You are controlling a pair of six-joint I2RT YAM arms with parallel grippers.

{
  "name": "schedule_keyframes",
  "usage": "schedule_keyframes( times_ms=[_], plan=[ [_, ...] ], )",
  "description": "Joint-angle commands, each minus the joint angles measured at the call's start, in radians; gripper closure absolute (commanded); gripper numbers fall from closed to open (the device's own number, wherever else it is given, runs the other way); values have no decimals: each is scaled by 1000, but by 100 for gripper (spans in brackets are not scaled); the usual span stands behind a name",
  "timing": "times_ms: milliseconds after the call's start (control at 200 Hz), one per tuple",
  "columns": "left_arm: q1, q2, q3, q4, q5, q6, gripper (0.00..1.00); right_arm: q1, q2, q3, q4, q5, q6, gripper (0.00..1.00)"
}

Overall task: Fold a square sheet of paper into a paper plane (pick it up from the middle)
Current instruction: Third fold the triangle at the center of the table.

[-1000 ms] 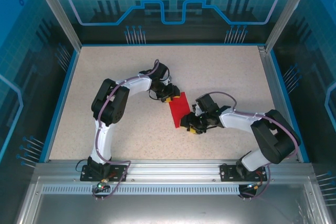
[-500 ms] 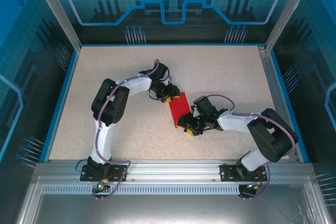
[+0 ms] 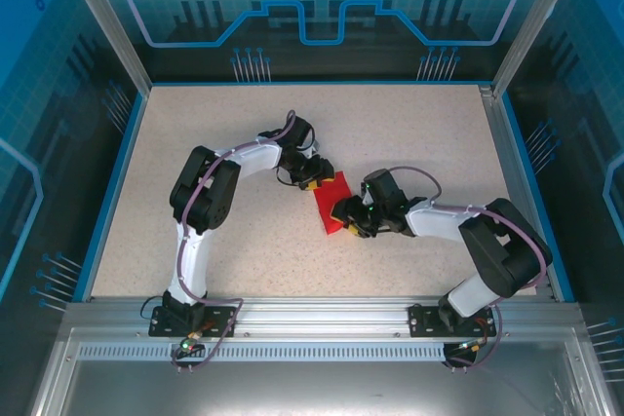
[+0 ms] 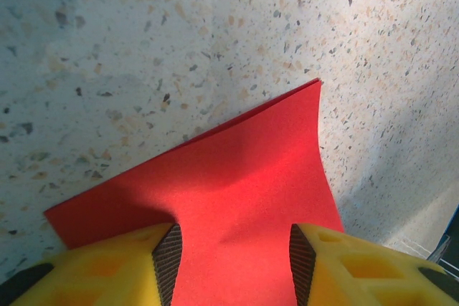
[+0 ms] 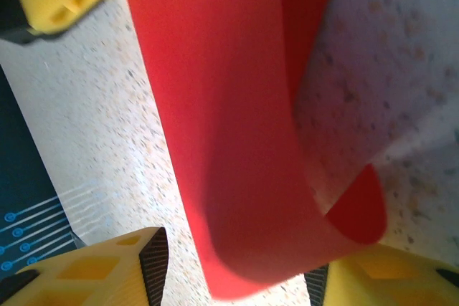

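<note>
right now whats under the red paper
The speckled table lies under the red paper. In the right wrist view one end curls up, and bare tabletop shows beneath the curl. Anything under the flat part is covered.

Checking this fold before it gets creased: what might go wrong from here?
The red paper curls loosely inside the open right end effector; pressed flat now, it may crease crooked. The left end effector only straddles the far end, where the paper bulges slightly, so it might slide.
</note>
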Motion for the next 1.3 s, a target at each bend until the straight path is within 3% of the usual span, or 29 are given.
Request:
schedule_keyframes(
  times_ms=[0,195,360,495,745,990,1140,1290],
  plan=[
    [2,37,-22,-69,-26,24,52,-16,16,38,20,16,-20,45],
    [3,37,-18,-69,-26,24,52,-44,5,49,-26,31,-100,42],
    [3,37,-18,-71,-24,27,52,-97,51,126,-89,-47,-245,38],
    [3,34,-16,-77,-28,30,52,-117,121,178,-90,-143,-294,40],
    [4,18,-28,-72,-32,30,52,-171,157,216,-188,-185,-377,45],
    [4,1,-29,-68,-23,31,51,-217,161,228,-265,-260,-473,56],
    [3,-40,-39,-46,-9,34,50,-229,208,258,-223,-339,-463,65],
    [1,-128,-60,-6,-3,44,46,-232,243,263,-237,-308,-444,75]
  ],
)
